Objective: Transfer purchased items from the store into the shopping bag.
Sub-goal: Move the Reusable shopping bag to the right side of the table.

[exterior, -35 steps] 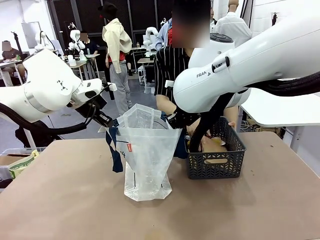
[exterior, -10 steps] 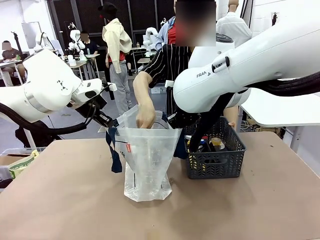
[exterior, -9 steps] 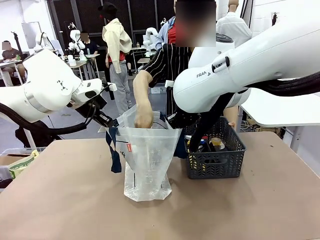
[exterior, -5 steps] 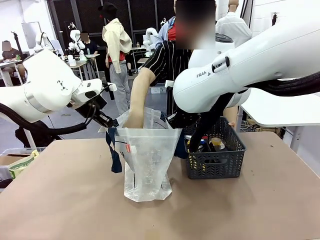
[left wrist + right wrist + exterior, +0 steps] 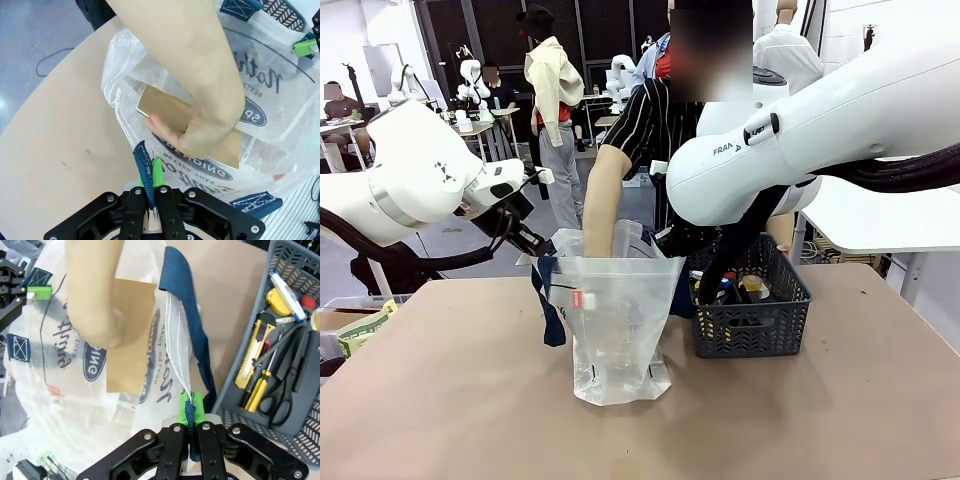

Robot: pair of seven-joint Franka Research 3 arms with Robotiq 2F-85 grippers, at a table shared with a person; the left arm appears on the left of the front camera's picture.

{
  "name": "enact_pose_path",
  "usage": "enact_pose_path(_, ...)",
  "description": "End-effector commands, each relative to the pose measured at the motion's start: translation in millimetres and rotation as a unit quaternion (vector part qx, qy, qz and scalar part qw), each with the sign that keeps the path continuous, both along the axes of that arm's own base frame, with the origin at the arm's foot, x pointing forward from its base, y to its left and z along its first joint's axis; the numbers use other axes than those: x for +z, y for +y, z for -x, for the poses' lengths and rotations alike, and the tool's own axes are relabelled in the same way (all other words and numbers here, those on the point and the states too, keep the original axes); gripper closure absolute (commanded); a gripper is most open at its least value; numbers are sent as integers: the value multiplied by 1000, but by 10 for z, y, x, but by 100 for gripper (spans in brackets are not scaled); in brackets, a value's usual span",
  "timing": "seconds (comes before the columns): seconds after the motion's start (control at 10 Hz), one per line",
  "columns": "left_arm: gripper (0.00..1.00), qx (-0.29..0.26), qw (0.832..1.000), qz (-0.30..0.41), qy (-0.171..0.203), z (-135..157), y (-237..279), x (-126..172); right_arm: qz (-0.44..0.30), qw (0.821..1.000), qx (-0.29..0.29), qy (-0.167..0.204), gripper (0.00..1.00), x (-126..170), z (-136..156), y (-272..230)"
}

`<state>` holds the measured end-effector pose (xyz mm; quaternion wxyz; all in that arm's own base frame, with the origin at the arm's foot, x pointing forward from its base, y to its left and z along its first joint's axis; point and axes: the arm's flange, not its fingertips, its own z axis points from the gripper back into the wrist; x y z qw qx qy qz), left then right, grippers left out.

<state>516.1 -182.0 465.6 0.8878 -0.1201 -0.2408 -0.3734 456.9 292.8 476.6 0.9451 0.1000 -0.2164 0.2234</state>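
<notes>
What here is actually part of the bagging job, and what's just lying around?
Part of the job: bag, its handles pinched by the left gripper and right gripper; hand holding a tan box inside it; basket, holding a yellow knife among other items.
Just lying about: greenish packet at the table's left edge.

Right pincer (image 5: 189,409) pinches the shopping bag's (image 5: 70,405) navy strap (image 5: 184,305); a hand (image 5: 95,320) holds a tan box (image 5: 134,340) inside.
</notes>
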Motion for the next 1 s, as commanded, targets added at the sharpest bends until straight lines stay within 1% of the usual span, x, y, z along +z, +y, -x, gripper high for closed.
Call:
enact_pose_path(0.0, 100, 3, 1000, -2, -3, 5, 28, 42, -2, 1000, -4, 4, 100, -19, 45, -29)
enact_pose_path(0.9, 100, 3, 1000, -2, -3, 5, 28, 42, -2, 1000, -4, 4, 100, -19, 45, -29)
